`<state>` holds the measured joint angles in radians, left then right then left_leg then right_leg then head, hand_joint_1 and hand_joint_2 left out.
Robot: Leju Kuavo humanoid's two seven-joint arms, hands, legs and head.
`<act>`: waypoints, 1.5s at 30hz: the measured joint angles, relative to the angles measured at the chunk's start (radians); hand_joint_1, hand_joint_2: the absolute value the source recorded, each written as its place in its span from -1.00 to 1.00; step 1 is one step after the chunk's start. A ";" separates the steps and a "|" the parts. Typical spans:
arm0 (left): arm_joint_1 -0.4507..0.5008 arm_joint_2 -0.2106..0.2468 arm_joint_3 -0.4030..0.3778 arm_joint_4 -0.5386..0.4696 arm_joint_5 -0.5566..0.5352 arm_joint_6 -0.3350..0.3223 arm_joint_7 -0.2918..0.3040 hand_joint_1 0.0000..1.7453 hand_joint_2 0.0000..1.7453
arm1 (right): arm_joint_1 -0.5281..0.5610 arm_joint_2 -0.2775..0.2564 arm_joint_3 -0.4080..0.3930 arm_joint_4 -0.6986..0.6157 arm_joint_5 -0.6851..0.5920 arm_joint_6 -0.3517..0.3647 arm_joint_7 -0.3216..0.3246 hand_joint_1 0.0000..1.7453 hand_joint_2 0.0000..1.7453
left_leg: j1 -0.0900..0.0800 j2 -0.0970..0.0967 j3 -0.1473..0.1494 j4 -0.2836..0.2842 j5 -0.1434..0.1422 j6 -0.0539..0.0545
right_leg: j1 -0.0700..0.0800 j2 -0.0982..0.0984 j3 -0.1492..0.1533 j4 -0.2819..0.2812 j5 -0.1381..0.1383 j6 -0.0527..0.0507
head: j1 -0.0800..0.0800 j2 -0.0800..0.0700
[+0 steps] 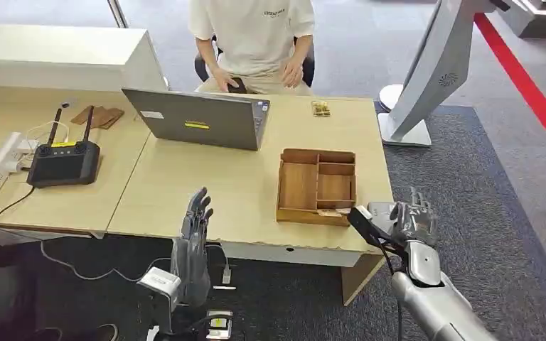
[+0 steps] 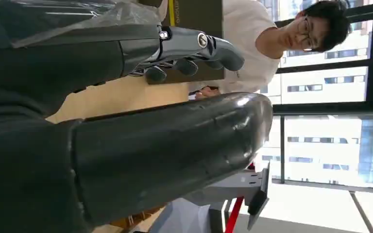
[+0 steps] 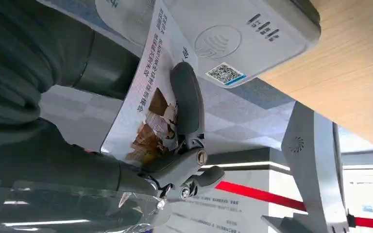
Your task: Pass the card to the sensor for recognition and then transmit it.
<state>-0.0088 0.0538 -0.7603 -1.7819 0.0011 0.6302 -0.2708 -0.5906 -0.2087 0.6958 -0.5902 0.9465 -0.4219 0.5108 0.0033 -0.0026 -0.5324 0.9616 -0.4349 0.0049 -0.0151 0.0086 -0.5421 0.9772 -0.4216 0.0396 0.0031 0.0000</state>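
Fingers (image 3: 187, 102) of the right hand (image 1: 405, 219) pinch the card (image 3: 148, 104) against the sensor (image 3: 233, 36) at the surface's (image 1: 206, 181) near right corner. Left hand (image 1: 195, 217) hovers empty, fingers apart.

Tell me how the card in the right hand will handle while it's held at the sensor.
The card bows in the right hand, so it's probably thin and bendy. Its printed face looks glossy, so it may slip. It's likely light; a finger pins it near the sensor.

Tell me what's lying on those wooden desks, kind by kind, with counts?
Laptop: 1
Black controller with antennas: 1
Wooden divided tray: 1
White power strip: 1
Brown flat pieces: 1 pile
Small item by the far edge: 1
White card sensor: 1
Total: 7
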 joint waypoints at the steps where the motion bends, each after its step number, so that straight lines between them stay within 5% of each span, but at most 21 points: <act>1: -0.002 0.000 -0.002 0.000 0.001 0.000 0.001 -1.00 -1.00 | 0.005 -0.002 -0.001 -0.017 0.004 0.000 0.008 1.00 1.00 | 0.000 0.000 -0.001 0.000 0.000 0.000 | 0.000 0.000 -0.001 0.000 0.000 0.000 | 0.000 0.000; 14: -0.026 0.000 -0.019 0.000 -0.001 0.000 0.019 -1.00 -1.00 | 0.051 -0.030 -0.040 -0.334 0.050 -0.004 0.025 1.00 1.00 | 0.000 0.000 -0.004 0.000 0.000 0.000 | 0.000 0.000 -0.005 0.001 0.000 0.000 | 0.000 0.000; 26: -0.051 0.002 -0.052 0.004 0.034 0.000 0.031 -1.00 -1.00 | 0.028 -0.066 -0.067 -0.741 0.124 0.150 0.064 1.00 1.00 | 0.000 0.000 -0.005 0.000 0.000 0.000 | 0.000 0.000 -0.005 0.001 0.000 0.000 | 0.000 0.000; 35: -0.119 0.003 -0.116 0.029 0.106 0.000 0.024 -1.00 -1.00 | -0.071 -0.040 -0.046 -0.728 0.114 0.287 0.039 1.00 1.00 | 0.000 0.000 -0.006 0.000 0.000 0.000 | 0.000 0.000 -0.005 0.001 0.000 0.000 | 0.000 0.000; 45: -0.152 0.003 -0.158 0.054 0.129 0.000 0.009 -1.00 -1.00 | -0.138 0.010 -0.012 -0.629 0.111 0.302 0.030 1.00 1.00 | 0.000 0.000 -0.008 0.000 0.000 0.000 | 0.000 0.000 -0.007 0.001 0.000 0.000 | 0.000 0.000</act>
<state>-0.1611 0.0568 -0.9182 -1.7277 0.1304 0.6302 -0.2617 -0.7290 -0.1991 0.6836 -1.2197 1.0574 -0.1195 0.5413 0.0034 -0.0030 -0.5400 0.9615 -0.4348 0.0048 -0.0150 0.0084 -0.5490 0.9784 -0.4218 0.0396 0.0030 0.0000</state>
